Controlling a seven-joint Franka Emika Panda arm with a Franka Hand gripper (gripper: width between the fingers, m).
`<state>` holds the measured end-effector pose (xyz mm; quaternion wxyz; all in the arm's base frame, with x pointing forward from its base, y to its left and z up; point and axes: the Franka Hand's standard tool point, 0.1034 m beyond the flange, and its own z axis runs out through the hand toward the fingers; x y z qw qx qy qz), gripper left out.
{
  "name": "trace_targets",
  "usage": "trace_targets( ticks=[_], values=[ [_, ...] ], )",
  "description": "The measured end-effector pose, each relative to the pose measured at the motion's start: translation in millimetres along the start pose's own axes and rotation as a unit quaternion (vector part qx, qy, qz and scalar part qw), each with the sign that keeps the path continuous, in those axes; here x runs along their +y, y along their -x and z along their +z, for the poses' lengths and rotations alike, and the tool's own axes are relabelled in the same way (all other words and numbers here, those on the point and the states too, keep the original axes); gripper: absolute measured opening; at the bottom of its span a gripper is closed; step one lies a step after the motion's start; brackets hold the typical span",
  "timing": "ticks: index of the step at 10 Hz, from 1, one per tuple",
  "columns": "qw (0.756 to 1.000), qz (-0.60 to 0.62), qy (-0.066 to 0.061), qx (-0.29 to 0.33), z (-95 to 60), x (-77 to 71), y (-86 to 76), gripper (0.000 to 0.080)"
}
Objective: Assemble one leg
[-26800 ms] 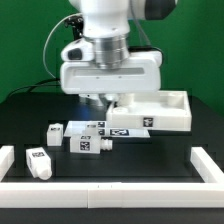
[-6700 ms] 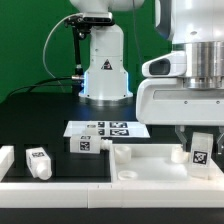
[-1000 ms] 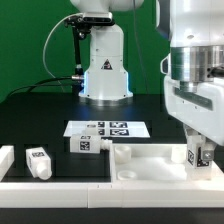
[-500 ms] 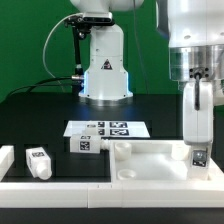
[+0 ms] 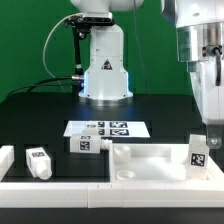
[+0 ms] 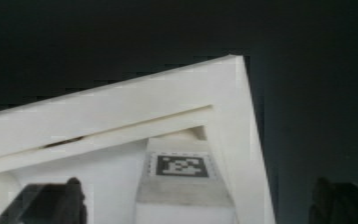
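The arm's white base (image 5: 104, 62) fills the middle of the exterior view at about 12 o'clock from the black table (image 5: 40, 115), with a green backdrop behind it. Its forearm and wrist come down at 2 o'clock, ending in the gripper (image 5: 211, 137), which hangs just above the upright leg (image 5: 197, 152) at 4 o'clock. Whether the fingers touch that leg I cannot tell, and their spread is not clear from either view; in the wrist view only dark, blurred finger shapes (image 6: 51, 200) show at the picture's edge.

That leg stands tag-forward at the near right corner of the large flat white panel (image 5: 150, 160), which lies across 5 o'clock; the wrist view shows the same tagged block against the panel's corner.

At the centre, the marker board (image 5: 105, 129) lies flat, just behind the panel. A second leg (image 5: 87, 144) lies on its side touching the board's near edge, at 7 o'clock. A third leg (image 5: 39, 162) lies well apart at 8 o'clock, near a white rail (image 5: 60, 188) running along the front.
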<state>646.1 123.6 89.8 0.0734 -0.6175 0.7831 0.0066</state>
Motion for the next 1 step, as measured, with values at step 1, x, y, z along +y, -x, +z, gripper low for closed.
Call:
trace_targets(
  ticks=[1],
  values=[
    [1.0,-0.001,0.0,0.0,0.7,0.4,-0.1,0.0642]
  ],
)
